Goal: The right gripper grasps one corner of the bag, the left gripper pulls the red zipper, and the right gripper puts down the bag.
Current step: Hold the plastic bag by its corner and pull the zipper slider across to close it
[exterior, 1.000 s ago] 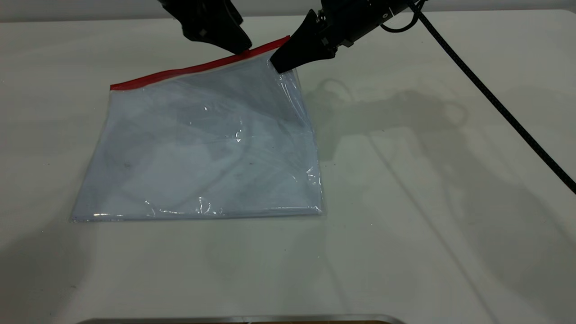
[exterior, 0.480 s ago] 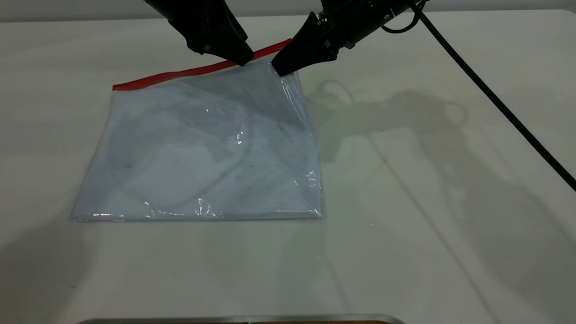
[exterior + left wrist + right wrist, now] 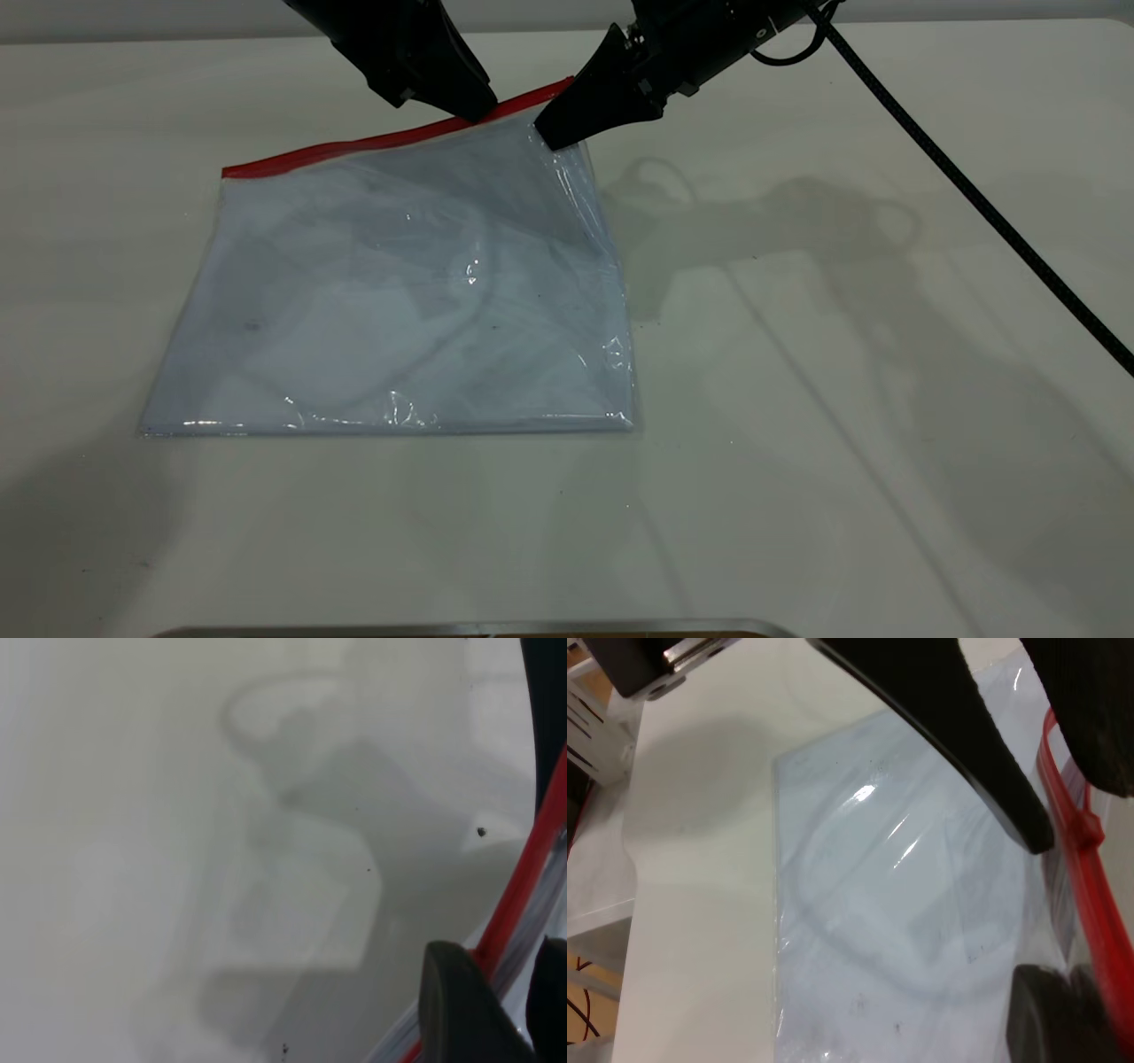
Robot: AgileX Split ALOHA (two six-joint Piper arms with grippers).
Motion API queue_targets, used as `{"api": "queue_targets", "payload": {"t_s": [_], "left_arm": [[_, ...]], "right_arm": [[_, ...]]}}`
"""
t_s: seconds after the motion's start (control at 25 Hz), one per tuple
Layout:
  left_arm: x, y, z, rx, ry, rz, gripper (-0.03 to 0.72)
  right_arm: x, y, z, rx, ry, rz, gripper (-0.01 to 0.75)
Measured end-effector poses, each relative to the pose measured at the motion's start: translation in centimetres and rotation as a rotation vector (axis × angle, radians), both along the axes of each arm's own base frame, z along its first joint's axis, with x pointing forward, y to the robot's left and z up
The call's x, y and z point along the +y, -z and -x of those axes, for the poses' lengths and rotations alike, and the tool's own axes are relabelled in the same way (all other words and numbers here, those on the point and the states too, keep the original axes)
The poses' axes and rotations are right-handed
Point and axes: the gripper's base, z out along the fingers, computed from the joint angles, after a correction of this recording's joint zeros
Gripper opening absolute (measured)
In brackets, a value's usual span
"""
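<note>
So the right pincer is clamped on the bag at its far right corner, lifting it off the counter. Left pincer is part open around the red zipper just beside it; the strip runs away leftward, so that's the pull direction.

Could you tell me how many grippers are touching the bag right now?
2: the left gripper on the red zipper, the right gripper at the bag's far right corner.
</note>
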Motion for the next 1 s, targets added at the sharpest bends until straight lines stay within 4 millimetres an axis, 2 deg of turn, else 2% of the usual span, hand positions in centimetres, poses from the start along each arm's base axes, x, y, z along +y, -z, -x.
{"api": "queue_targets", "payload": {"t_s": [0.36,0.76,0.88,1.0], "left_arm": [[0.02,0.04,-0.05,-0.007,0.0,-0.003,0.252],[-0.3,0.76,-0.21,-0.012,-0.002,0.038,0.407],[-0.35,0.74,-0.27,-0.024,0.004,0.043,0.411],[-0.36,0.91,-0.27,-0.021,0.003,0.044,0.374]], "right_arm": [[0.0,0.0,0.0,0.0,0.0,0.0,0.026],[0.0,-0.01,0.02,0.001,-0.002,-0.001,0.026],[0.0,-0.01,0.02,0.001,-0.002,-0.001,0.026],[0.01,-0.01,0.03,0.002,-0.003,-0.002,0.026]]}}
